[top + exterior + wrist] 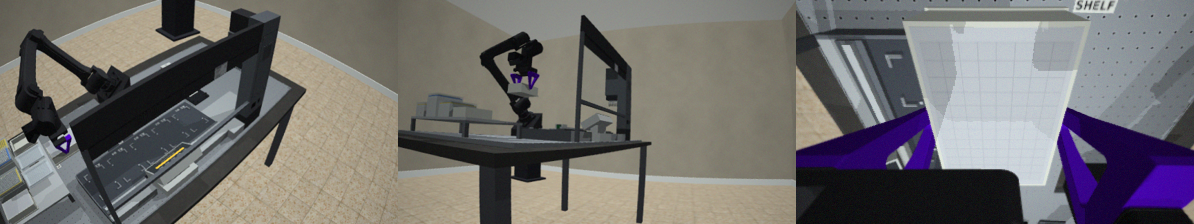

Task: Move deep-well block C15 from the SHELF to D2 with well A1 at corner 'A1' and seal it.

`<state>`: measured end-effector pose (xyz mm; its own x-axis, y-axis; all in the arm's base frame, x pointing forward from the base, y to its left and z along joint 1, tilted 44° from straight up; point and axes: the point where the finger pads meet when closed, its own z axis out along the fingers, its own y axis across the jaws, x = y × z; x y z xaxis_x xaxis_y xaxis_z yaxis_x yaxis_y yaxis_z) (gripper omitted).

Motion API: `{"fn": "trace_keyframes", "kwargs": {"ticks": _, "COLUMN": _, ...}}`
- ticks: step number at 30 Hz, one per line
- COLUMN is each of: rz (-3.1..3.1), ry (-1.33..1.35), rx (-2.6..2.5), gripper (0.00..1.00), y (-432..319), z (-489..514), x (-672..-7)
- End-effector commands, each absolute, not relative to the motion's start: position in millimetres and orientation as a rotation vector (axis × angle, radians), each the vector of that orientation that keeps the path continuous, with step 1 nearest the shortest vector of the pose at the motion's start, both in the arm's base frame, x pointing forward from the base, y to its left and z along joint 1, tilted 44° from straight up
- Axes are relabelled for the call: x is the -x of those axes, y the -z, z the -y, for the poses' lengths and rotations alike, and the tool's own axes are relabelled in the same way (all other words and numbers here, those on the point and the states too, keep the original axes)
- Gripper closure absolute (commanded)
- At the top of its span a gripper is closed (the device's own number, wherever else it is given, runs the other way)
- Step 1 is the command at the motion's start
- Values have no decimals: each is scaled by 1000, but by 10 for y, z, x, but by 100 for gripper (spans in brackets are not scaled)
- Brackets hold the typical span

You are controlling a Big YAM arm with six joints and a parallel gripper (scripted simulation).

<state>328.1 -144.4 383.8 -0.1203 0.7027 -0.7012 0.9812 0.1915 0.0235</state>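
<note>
Gripper [524, 80] clamped on the deep-well block [522, 90] across its long sides — purple fingers hugging both flanks in the wrist view. Block carried in the air, level, foil-sealed top with a grid of wells showing through, well above the table [536, 152]. It hangs past the shelf [467, 120] edge, between the shelf's remaining labware [453, 106] and the liquid handler gantry [581, 76]. Below it in the wrist view — perforated bench, the SHELF label [1095, 6], a white corner bracket [893, 59] on the dark deck

You see the hand [64, 143] with purple fingers near the counter's [297, 90] left end, beside the shelf's [52, 193] pale plates [32, 162].
</note>
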Motion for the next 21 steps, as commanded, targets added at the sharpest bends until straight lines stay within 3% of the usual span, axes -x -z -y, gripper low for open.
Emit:
{"fn": "trace_keyframes", "kwargs": {"ticks": 1, "rz": -1855, "ry": 583, "rx": -1583, "gripper": 100, "y": -3847, "z": 1307, "x": -3221}}
{"fn": "trace_keyframes", "kwargs": {"ticks": 21, "rz": -1877, "ry": 616, "rx": -1596, "gripper": 100, "y": -3745, "z": 1511, "x": -2661}}
